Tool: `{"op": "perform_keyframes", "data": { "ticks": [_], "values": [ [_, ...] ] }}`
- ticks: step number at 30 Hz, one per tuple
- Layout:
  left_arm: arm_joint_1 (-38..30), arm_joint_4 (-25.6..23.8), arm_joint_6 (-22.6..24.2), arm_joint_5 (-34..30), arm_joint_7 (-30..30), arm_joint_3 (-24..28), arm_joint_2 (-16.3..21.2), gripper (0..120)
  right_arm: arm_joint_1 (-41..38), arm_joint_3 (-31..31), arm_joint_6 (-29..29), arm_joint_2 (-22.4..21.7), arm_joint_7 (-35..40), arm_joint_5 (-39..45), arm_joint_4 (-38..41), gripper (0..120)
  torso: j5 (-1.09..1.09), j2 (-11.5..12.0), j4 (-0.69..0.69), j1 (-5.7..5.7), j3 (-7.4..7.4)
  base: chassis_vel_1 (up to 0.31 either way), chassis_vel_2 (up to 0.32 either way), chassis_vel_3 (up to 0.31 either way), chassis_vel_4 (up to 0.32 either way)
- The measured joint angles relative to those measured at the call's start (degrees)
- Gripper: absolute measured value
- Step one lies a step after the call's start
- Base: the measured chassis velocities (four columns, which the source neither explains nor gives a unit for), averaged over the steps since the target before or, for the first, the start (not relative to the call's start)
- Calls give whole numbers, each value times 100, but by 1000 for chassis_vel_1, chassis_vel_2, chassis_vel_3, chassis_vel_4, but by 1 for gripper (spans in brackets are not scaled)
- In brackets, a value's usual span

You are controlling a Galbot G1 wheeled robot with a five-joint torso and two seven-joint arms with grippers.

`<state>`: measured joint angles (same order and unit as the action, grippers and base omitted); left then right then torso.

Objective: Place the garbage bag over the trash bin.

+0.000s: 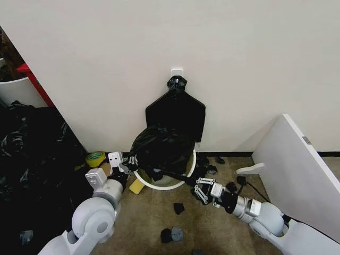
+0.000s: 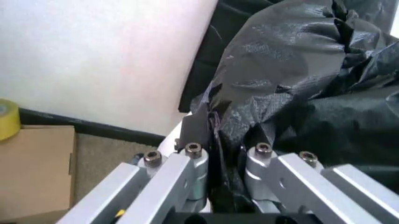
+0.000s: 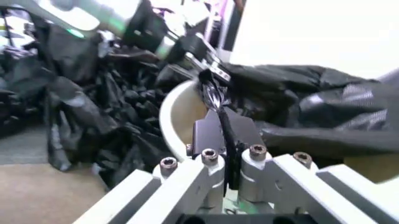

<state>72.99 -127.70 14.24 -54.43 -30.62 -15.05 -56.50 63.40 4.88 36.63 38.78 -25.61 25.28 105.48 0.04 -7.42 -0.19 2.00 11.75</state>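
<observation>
The garbage bag [image 1: 162, 147], glossy and crinkled black plastic, is draped over the top of the trash bin [image 1: 171, 181], a round white bucket standing against the wall. My left gripper [image 1: 131, 161] is at the bin's left rim, shut on the bag's edge. The left wrist view shows that gripper [image 2: 215, 140] pinching the black film beside the white bin rim [image 2: 171, 140]. My right gripper [image 1: 198, 187] sits low at the bin's front right, shut on a taut strand of the bag. In the right wrist view the gripper [image 3: 227, 137] clamps that strand near the bin rim [image 3: 169, 116].
A flat black bundle [image 1: 176, 112] hangs on the wall behind the bin. A white board [image 1: 297, 164] leans at the right. Small black scraps [image 1: 171, 234] litter the floor in front. A yellow tape roll [image 1: 95, 158] and a pile of black bags [image 1: 32, 154] lie left.
</observation>
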Motion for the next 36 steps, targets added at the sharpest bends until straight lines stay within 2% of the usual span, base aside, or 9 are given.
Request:
{"op": "perform_keyframes", "data": {
  "ticks": [7, 13, 17, 21, 27, 30, 32, 36],
  "values": [
    [-53, 66, 2, -107, -15, -128, -8, 5, -1, -34, 231, 67, -382, -236, -148, 0, 0, 0, 0, 0, 0, 0, 0, 0, 0],
    [-37, -30, 2, -191, -30, -137, -77, 5, -4, -58, 468, 361, -245, -1317, -408, 0, 1, 0, -1, 0, 0, 0, 0, 0, 0],
    [11, -148, 1, -212, -31, -117, -104, 5, -46, -55, 550, 523, -159, -1711, -510, 0, 0, 0, 0, 0, 0, 0, 0, 0, 0],
    [36, -219, -5, -218, -32, -107, -107, 5, -73, -22, 554, 651, 85, -2095, -563, 0, 0, 0, 0, 0, 0, 0, 0, 0, 0],
    [54, -276, -59, -233, -32, -100, -119, 5, -213, -250, 606, 966, 947, -3486, -882, 0, 1, -1, 1, 0, 0, 0, 0, 0, 0],
    [42, -230, -114, -217, -22, -100, -117, 5, -218, -297, 664, 950, 1089, -3539, -908, 0, 1, -1, 1, 0, 0, 0, 0, 0, 0],
    [11, -147, -158, -212, -13, -107, -98, 5, -193, -293, 840, 811, 987, -3259, -847, 0, -1, -1, -1, 0, 0, 0, 0, 0, 0],
    [-65, -49, -175, -226, -8, -97, -72, 5, -160, -379, 1055, 547, -243, -2199, -595, 16, 1, -1, 0, 0, 0, 0, 0, 0, 0]
  ]
}}
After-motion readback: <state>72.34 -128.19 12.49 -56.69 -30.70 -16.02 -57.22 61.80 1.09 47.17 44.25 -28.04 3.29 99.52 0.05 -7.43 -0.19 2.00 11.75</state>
